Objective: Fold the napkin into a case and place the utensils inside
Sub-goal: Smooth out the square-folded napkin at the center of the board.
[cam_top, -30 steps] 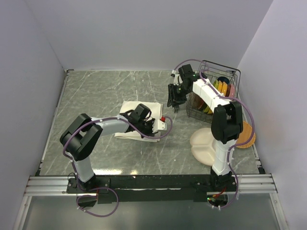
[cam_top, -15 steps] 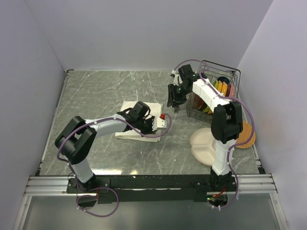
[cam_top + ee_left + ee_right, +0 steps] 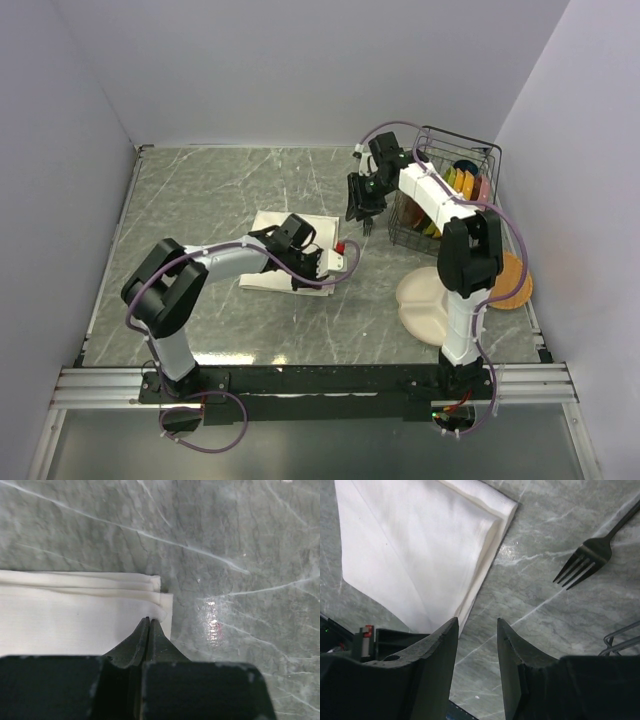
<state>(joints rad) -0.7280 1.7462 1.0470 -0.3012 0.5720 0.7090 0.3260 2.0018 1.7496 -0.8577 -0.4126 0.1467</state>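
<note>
Little has changed: left end effector (image 3: 150, 624) stays closed over napkin (image 3: 75, 622) corner.

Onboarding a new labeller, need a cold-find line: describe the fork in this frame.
Start at the black wire basket at the far right of the grey marble table. Just left of it, on bare tabletop before the folded cream-white cloth napkin, lies the dark slender fork. Nothing else nearby is thin, dark and tined; the napkin is broad and pale.
</note>
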